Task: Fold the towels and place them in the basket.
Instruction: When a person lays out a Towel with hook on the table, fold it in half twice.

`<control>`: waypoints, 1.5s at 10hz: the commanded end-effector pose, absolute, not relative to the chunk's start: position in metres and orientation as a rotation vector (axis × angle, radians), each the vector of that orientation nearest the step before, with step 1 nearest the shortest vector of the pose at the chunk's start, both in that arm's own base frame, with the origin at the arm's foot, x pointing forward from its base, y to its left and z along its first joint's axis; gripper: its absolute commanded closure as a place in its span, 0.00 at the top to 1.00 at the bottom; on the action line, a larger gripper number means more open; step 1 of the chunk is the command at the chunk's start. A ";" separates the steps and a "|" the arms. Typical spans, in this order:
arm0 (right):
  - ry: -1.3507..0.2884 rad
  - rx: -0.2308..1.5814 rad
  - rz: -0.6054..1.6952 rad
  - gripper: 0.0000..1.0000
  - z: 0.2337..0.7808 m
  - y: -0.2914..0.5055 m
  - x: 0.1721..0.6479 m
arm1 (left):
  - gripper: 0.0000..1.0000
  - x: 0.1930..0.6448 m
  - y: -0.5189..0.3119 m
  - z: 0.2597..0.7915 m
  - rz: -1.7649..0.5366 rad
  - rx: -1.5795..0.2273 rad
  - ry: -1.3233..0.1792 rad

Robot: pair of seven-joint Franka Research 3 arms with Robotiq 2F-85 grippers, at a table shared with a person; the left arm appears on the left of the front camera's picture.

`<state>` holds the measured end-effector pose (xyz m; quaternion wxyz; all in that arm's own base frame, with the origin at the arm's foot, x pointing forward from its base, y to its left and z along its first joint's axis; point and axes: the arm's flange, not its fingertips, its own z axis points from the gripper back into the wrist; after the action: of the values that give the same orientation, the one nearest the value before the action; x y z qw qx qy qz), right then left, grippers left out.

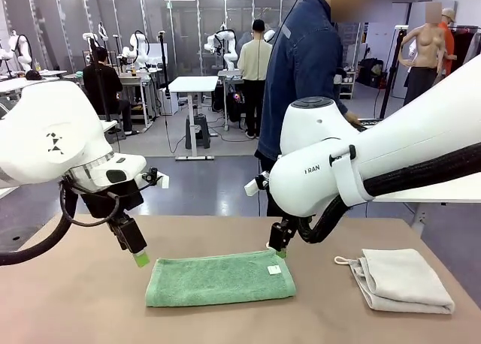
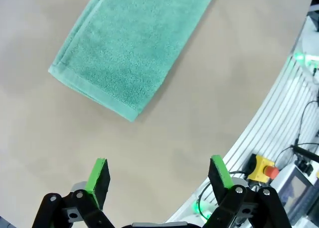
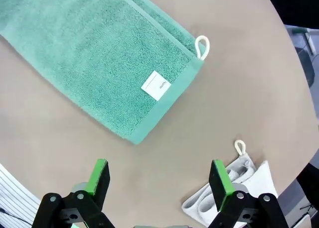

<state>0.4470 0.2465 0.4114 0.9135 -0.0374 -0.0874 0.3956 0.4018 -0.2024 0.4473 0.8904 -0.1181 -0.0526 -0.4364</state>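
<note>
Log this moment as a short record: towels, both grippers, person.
mint green towel: folded into a long strip, flat on the table, white label at its right end
off-white towel: folded, lying apart on the table's right side
left gripper: open, empty, hovering by the strip's left end
right gripper: open, empty, hovering by the label end
person: standing at the far side

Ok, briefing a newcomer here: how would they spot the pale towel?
On the tan tabletop, find the mint green terry towel in the middle. To the robot's right of it lies the pale off-white terry towel, a compact folded stack, where its neighbour is long, green and white-labelled.
</note>
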 end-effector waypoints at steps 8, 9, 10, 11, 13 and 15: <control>-0.222 0.225 0.237 1.00 0.338 0.230 0.492 | 1.00 0.298 -0.102 0.652 -0.732 -0.092 -0.284; -0.224 0.203 0.216 1.00 0.329 0.234 0.494 | 1.00 0.291 -0.089 0.668 -0.720 -0.121 -0.310; -0.201 0.156 0.203 1.00 0.317 0.239 0.495 | 1.00 0.282 -0.073 0.690 -0.727 -0.128 -0.325; -0.179 0.139 0.202 1.00 0.314 0.241 0.494 | 1.00 0.275 -0.056 0.711 -0.719 -0.159 -0.339; -0.135 0.075 0.202 1.00 0.313 0.246 0.492 | 1.00 0.270 -0.028 0.735 -0.674 -0.222 -0.368; -0.106 0.052 0.170 1.00 0.313 0.251 0.491 | 1.00 0.274 -0.048 0.712 -0.689 -0.143 -0.369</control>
<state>0.4873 0.2375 0.3072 0.9913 0.0434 -0.0606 0.1083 0.2704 -0.0373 0.7251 0.9240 -0.0797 -0.1823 -0.3266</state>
